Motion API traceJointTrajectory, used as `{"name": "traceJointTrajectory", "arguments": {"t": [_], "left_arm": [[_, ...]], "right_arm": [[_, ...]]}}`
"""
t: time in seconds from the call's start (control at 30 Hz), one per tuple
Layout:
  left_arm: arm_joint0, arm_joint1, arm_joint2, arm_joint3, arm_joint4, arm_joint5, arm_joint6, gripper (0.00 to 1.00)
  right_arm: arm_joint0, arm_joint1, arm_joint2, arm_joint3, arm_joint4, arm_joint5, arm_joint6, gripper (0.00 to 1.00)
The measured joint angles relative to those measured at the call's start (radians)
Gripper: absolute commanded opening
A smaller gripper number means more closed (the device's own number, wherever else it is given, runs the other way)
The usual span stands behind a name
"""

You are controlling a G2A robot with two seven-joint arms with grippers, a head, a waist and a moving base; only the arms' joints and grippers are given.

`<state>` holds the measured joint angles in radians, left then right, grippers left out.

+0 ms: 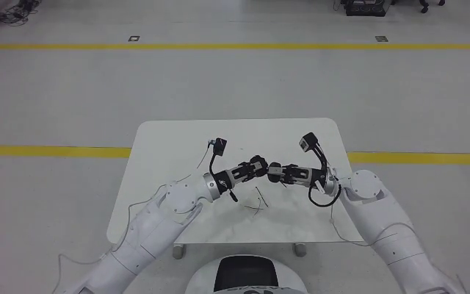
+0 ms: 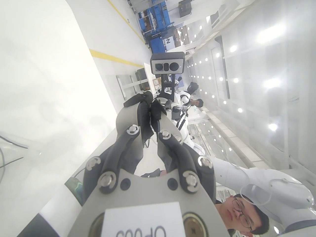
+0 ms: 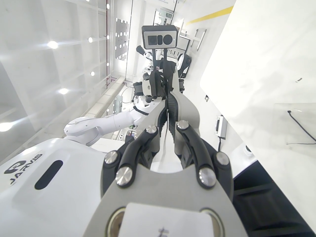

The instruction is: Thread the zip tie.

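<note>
Closest to the robot, a few loose zip ties lie on the white table, a little in from the middle of its near edge. The right wrist view shows one of them as a thin black strap resting on a clear sheet that lies flat on the tabletop.

Just beyond them, the two arms come in from the near corners and meet tip to tip over the middle of the table, both raised off its surface. The left gripper comes from the near left. Its black-covered fingers are drawn together at the tips, and the left wrist view shows no gap between them. The right gripper comes from the near right and faces it. Its ribbed pads are pressed flat against each other. A thin strip seems to run along the seam between them, but I cannot tell whether it is a zip tie or part of the pads. The fingertips of the two grippers are touching or just beside each other.

The far half of the table lies beyond the grippers.
</note>
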<state>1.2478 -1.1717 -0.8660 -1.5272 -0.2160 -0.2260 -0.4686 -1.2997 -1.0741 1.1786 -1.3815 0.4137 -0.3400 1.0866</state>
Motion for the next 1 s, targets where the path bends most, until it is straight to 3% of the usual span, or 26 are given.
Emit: {"name": "traceJointTrajectory", "arguments": {"t": [0.17, 0.5, 0.57, 0.67, 0.7, 0.73, 1.0], "left_arm": [[-0.009, 0.001, -0.002, 0.007, -0.007, -0.003, -0.034, 0.0], [-0.051, 0.004, -0.005, 0.073, -0.126, -0.008, -0.235, 0.0], [-0.06, 0.003, -0.002, 0.089, -0.157, -0.008, -0.274, 0.0], [-0.075, 0.0, 0.005, 0.117, -0.201, -0.014, -0.325, 0.0], [-0.082, -0.002, 0.008, 0.128, -0.217, -0.018, -0.341, 0.0], [-0.087, -0.003, 0.011, 0.135, -0.226, -0.02, -0.351, 0.0], [-0.122, -0.012, 0.039, 0.178, -0.275, -0.018, -0.424, 0.0]], "right_arm": [[-0.002, 0.003, 0.008, -0.006, 0.004, 0.0, 0.019, 1.0], [-0.013, 0.014, 0.048, -0.021, -0.005, 0.0, 0.075, 1.0], [-0.015, 0.015, 0.055, -0.028, -0.006, 0.0, 0.091, 0.85], [-0.021, 0.018, 0.066, -0.042, -0.002, 0.0, 0.127, 0.7], [-0.024, 0.019, 0.07, -0.046, 0.0, 0.0, 0.142, 0.56], [-0.025, 0.019, 0.074, -0.048, -0.001, 0.0, 0.152, 0.5], [-0.032, 0.018, 0.084, -0.058, -0.024, 0.0, 0.194, 0.31]]}}
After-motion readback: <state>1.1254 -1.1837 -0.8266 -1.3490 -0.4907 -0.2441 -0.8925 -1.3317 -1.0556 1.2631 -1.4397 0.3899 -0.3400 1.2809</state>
